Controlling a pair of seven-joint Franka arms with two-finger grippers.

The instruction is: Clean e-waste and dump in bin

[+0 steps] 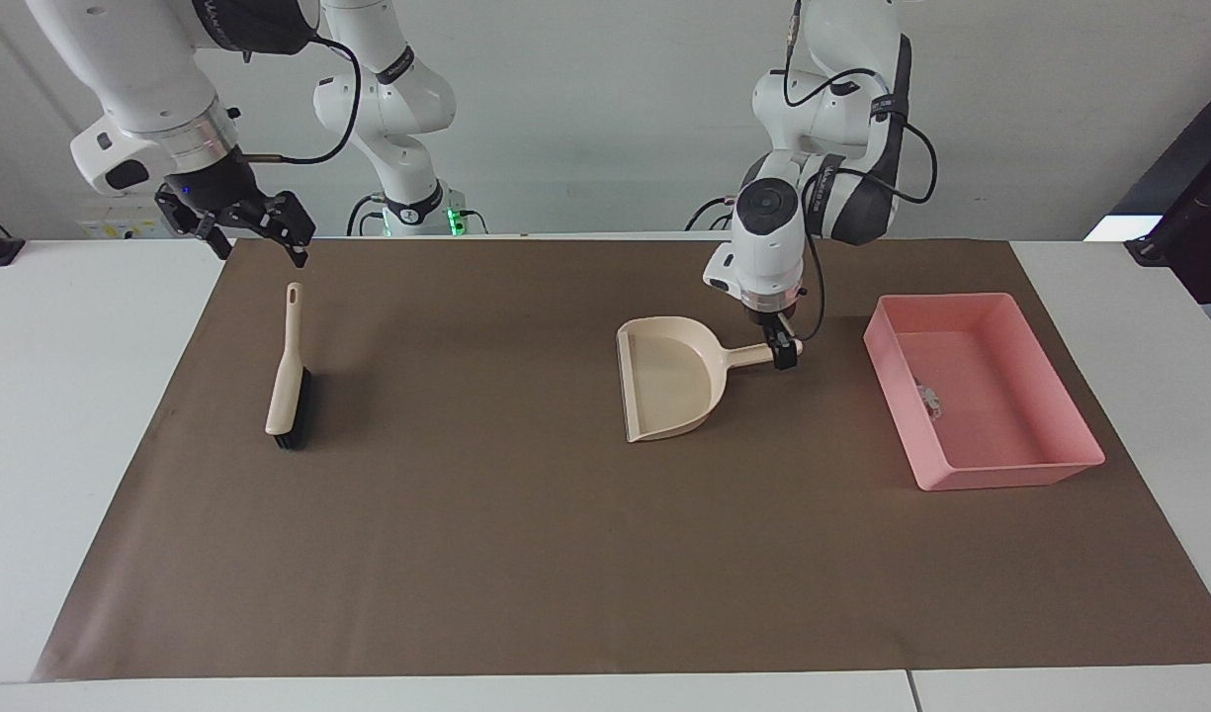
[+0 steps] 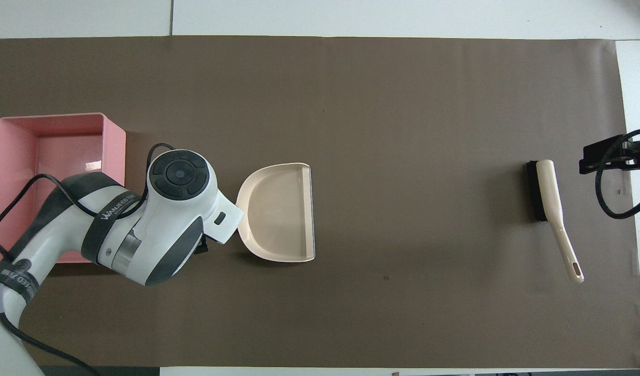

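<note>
Nearest the robots, your right gripper (image 1: pixel 256 253) is hanging with its fingers apart over the mat's edge, near the bristle end of the brush (image 1: pixel 289 386), and waiting. Your left gripper (image 1: pixel 785 353) is sitting at the handle tip of the dustpan (image 1: pixel 669 381); you cannot tell whether it is clamping it. That handle is pointing along the table toward the bin (image 1: pixel 1010 475), which is lying beside it. The e-waste (image 1: pixel 929 398) is already lying inside the bin, so the job is probably finishing.

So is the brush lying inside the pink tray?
No, the brush lies on the brown mat toward the right arm's end, apart from the pink tray.
</note>
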